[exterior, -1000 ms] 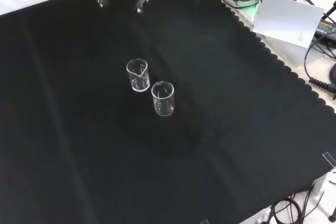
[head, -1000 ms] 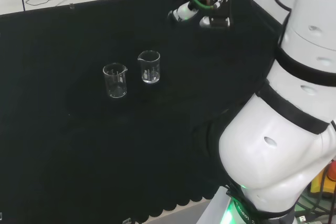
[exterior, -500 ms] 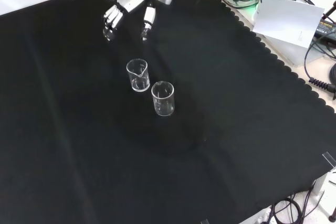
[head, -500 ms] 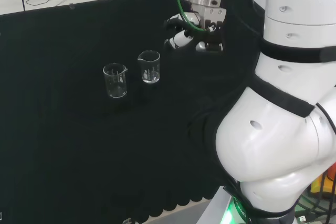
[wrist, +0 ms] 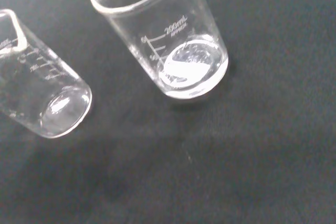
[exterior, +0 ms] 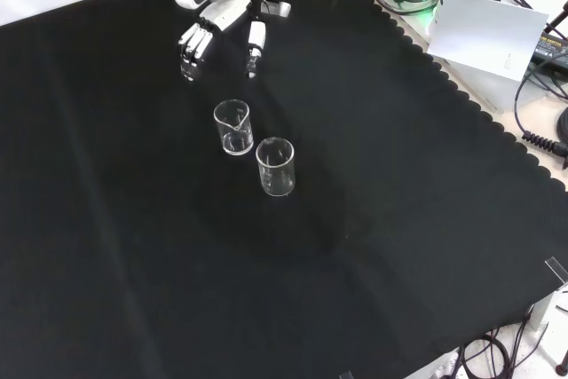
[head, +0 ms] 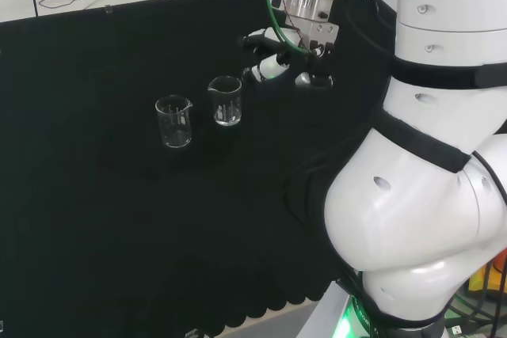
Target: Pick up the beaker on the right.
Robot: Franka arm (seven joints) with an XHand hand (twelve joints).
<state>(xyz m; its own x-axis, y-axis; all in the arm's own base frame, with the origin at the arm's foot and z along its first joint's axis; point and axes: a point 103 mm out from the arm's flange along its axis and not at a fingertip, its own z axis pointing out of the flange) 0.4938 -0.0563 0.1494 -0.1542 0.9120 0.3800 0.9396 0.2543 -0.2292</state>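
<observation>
Hand [exterior: 222, 19] came down toward right beaker [head: 226, 100], fingers spread, w/ open cloth [exterior: 399, 219] between, nothing held.

The robot hand [exterior: 220, 19] now sits lower and closer to the beakers than a second ago: in the front view it comes from the top edge down to just above the upper beaker [exterior: 232, 127], its fingers [exterior: 191, 44] straight and spread, pointing down at it. In the head view the robot hand [head: 279, 57] moves left and down from the far edge of the surface to just right of the right beaker [head: 226, 100]. The arm's white links [head: 444, 85] swing left too, covering more of that view's right side.
</observation>
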